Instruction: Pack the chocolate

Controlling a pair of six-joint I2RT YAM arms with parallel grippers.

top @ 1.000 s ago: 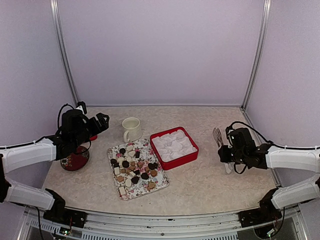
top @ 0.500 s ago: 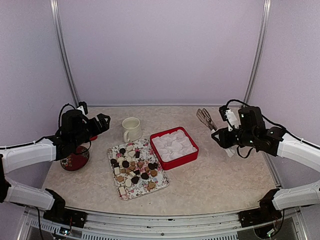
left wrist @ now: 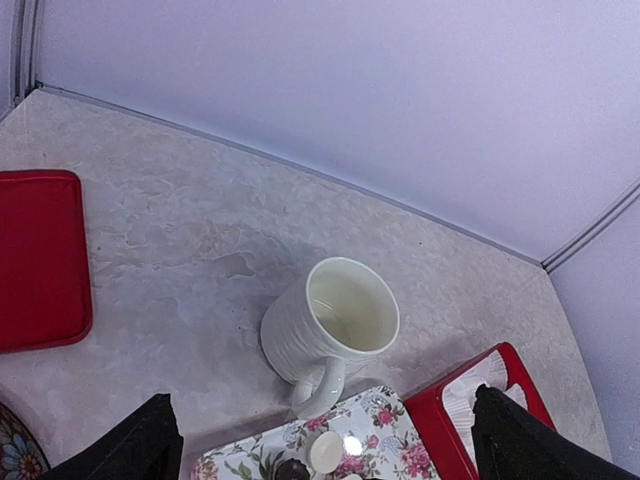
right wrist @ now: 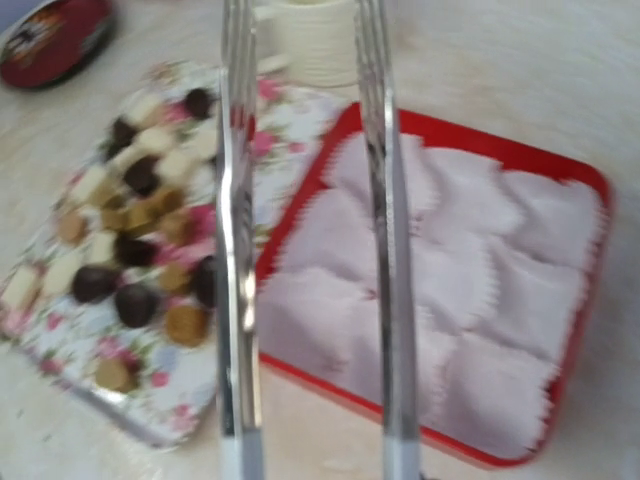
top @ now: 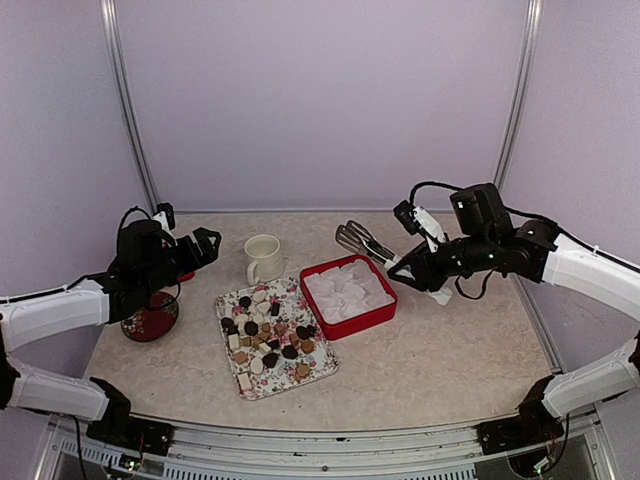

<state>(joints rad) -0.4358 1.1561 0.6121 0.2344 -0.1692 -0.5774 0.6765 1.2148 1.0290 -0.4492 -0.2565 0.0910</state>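
Observation:
The chocolate (top: pixel 265 340), several dark, tan and cream pieces, lies on a floral tray (top: pixel 318 362) left of centre. It also shows in the right wrist view (right wrist: pixel 140 230). A red box (top: pixel 385 305) lined with white paper cups stands right of the tray. My right gripper (top: pixel 422 266) is shut on metal tongs (top: pixel 360 240), whose arms are apart above the box's far corner. In the right wrist view the tongs (right wrist: pixel 235 250) hang over the box (right wrist: pixel 460 135) and the tray's edge. My left gripper (top: pixel 205 243) is open and empty, left of the mug.
A white mug (top: pixel 263 258) stands behind the tray and shows in the left wrist view (left wrist: pixel 335 325). A red lid (left wrist: pixel 40 260) and a dark red patterned dish (top: pixel 150 318) lie at the left. Walls close the back and both sides.
My right arm has swung from the table's right side up and to the left, carrying the tongs to the red box. The left arm has hardly moved.

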